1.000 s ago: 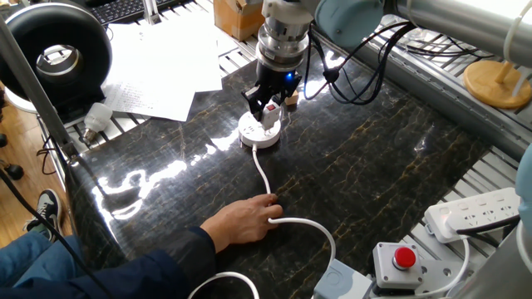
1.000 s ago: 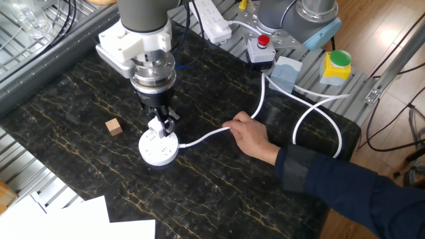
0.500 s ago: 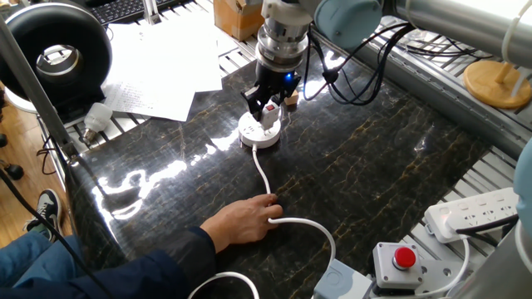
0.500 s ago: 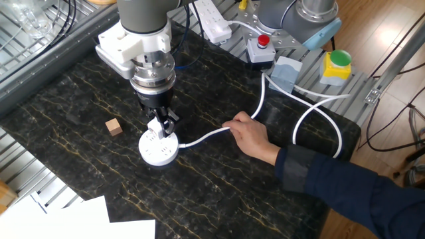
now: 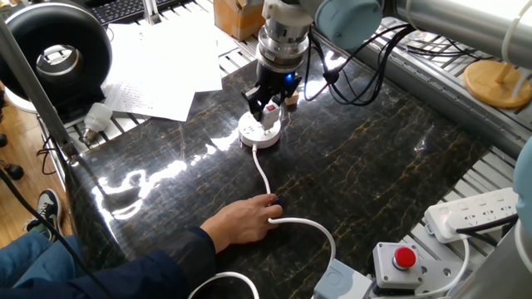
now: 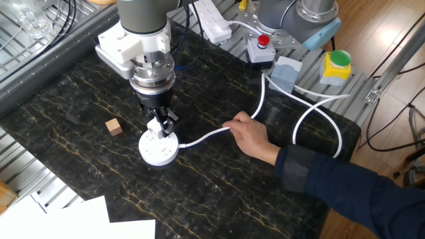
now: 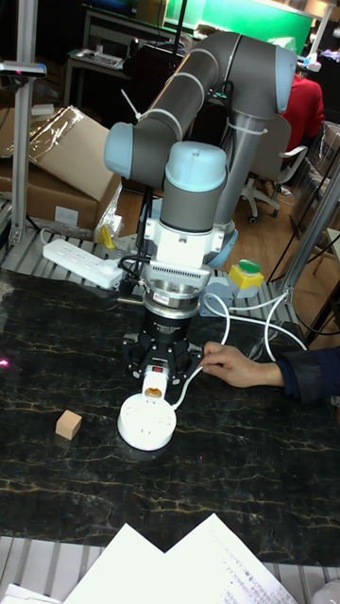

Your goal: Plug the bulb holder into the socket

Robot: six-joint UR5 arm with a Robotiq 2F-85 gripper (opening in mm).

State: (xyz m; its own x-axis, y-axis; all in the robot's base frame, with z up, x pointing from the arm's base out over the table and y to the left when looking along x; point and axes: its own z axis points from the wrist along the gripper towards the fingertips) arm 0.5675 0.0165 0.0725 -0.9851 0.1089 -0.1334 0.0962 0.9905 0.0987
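No lettering, label or number can be read anywhere but on the gripper's body

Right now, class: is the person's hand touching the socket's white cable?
Touching. In one fixed view the hand rests on the cable, fingers over it; the other fixed view agrees.

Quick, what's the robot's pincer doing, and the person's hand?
Pincer: closed on the bulb holder.
Person's hand: pressing the socket's cable down.
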